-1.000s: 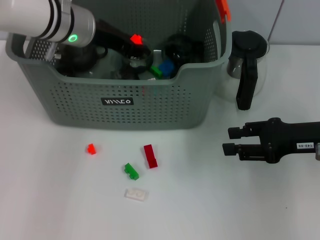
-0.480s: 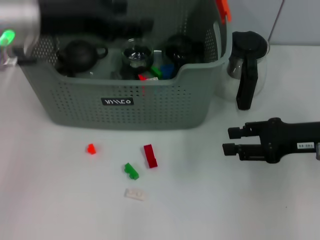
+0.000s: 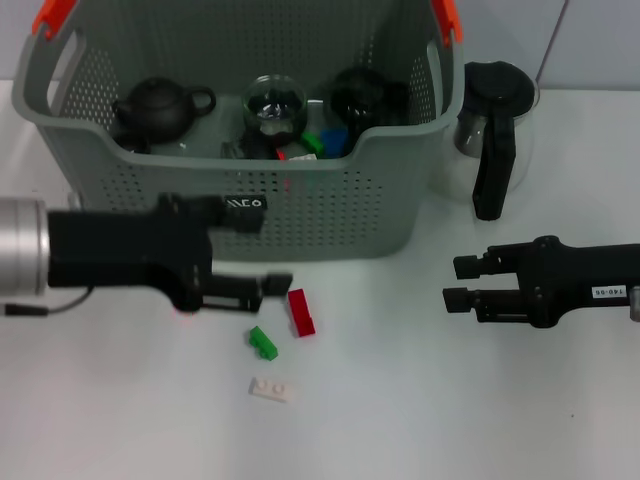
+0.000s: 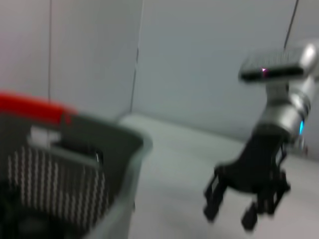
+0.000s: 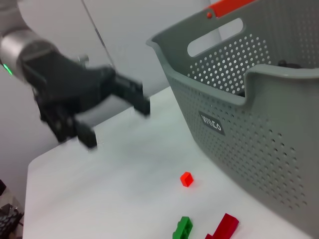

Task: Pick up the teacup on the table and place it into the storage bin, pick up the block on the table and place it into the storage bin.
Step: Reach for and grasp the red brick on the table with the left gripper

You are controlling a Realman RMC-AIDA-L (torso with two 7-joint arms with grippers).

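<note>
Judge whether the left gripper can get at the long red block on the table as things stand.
Probably yes: the left gripper is open well above the level of the long red block, which lies free, with nothing between them and the green block apart.

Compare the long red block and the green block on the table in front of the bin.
The long red block is a longer bar; the green block is shorter and stubbier. The red one lies nearer the storage bin, the green one farther out, closer to the white block. Both lie loose on the table.
</note>
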